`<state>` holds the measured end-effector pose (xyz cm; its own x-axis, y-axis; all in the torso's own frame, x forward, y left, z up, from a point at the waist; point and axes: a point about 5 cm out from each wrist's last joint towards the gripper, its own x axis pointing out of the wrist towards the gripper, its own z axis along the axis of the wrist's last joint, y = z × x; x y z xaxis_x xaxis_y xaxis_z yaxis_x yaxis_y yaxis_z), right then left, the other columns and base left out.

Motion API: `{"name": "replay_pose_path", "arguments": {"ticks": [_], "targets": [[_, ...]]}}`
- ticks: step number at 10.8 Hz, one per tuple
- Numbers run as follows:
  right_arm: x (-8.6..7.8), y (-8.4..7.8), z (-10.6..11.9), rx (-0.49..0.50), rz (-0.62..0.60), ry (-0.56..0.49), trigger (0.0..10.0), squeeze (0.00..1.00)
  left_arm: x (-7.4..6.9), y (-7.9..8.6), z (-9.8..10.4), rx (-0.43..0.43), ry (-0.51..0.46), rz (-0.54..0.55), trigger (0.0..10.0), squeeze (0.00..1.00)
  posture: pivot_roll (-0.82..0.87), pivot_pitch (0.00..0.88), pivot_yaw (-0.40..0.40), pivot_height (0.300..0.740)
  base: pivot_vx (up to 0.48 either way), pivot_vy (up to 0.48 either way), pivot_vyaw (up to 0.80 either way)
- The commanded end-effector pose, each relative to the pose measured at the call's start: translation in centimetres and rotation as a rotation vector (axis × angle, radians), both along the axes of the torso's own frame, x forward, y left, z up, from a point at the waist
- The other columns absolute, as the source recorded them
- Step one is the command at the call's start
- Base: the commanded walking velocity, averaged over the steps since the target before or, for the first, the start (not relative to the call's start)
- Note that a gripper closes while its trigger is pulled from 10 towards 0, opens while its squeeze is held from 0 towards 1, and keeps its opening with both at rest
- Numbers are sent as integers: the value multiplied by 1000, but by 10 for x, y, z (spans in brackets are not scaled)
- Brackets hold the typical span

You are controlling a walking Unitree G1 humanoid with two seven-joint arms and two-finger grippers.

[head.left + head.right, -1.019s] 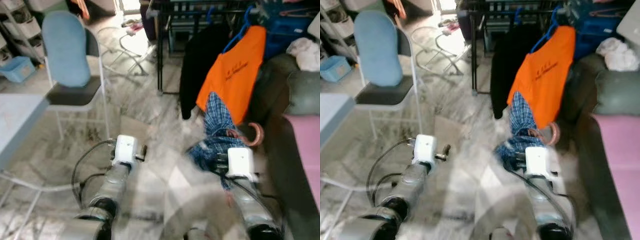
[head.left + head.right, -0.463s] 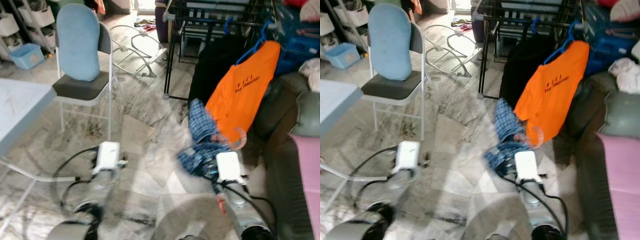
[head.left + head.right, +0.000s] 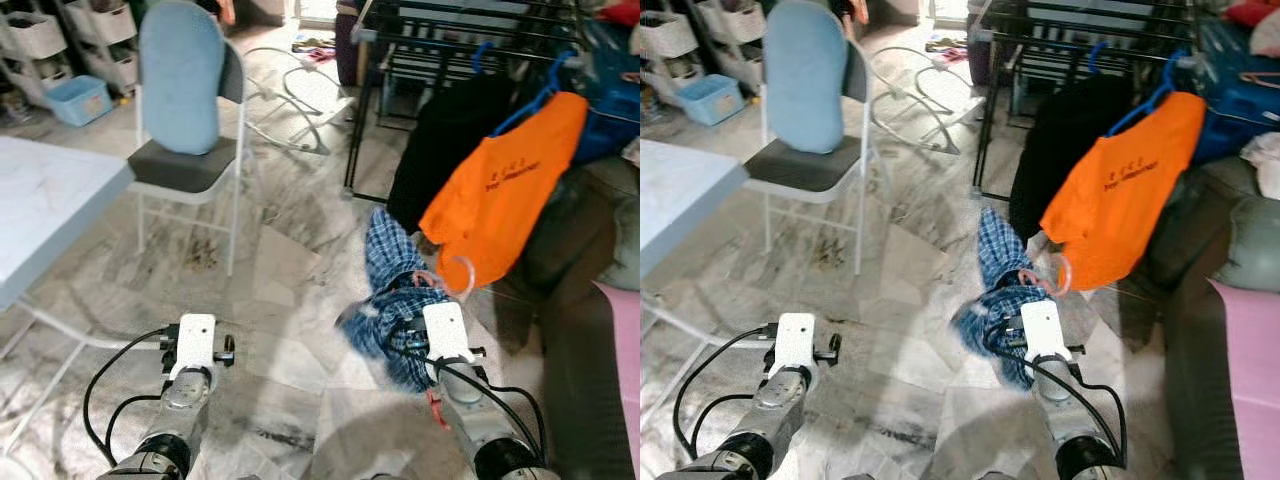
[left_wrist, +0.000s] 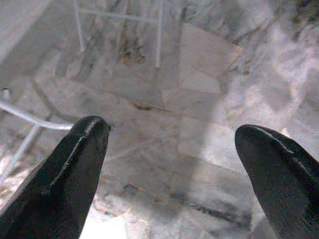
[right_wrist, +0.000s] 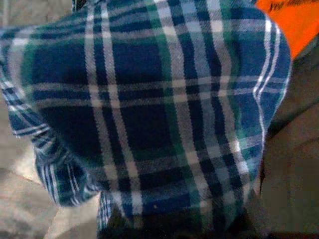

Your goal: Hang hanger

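**Plaid shirt on hanger carried toward the rack**

A blue plaid shirt [image 3: 392, 300] on a pink hanger [image 3: 452, 274] is held up by the right gripper [image 3: 412, 335], whose fingers are buried in cloth, so their state cannot be told. The black clothes rack [image 3: 450, 30] lies ahead and above, with an orange shirt [image 3: 505, 185] already hung. The left gripper [image 4: 172, 149] is seen spread apart over bare floor; plaid close-up is given by the right wrist view.

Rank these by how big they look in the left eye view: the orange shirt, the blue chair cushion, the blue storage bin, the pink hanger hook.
1. Orange shirt
2. Blue chair cushion, smaller than the shirt in apparent size
3. Blue storage bin, though it sits farther from the camera
4. Pink hanger hook
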<state>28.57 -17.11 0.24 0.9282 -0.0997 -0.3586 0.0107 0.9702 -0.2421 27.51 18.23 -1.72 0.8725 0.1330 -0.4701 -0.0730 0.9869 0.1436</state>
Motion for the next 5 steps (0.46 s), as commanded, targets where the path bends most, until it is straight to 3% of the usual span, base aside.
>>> {"name": "replay_pose_path", "arguments": {"ticks": [1, 5], "targets": [[0, -2, -1, 15, -14, 2, 10000, 0, 0, -4, -1, 3, 2, -24, 10000, 0, -52, 56, -17, 740, 244, 0, 0], [-5, 5, -7, 35, 5, 16, 10000, 0, 3, -16, -1, -23, 20, -63, 10000, 0, -98, 55, 11, 740, 329, 0, 0]]}}
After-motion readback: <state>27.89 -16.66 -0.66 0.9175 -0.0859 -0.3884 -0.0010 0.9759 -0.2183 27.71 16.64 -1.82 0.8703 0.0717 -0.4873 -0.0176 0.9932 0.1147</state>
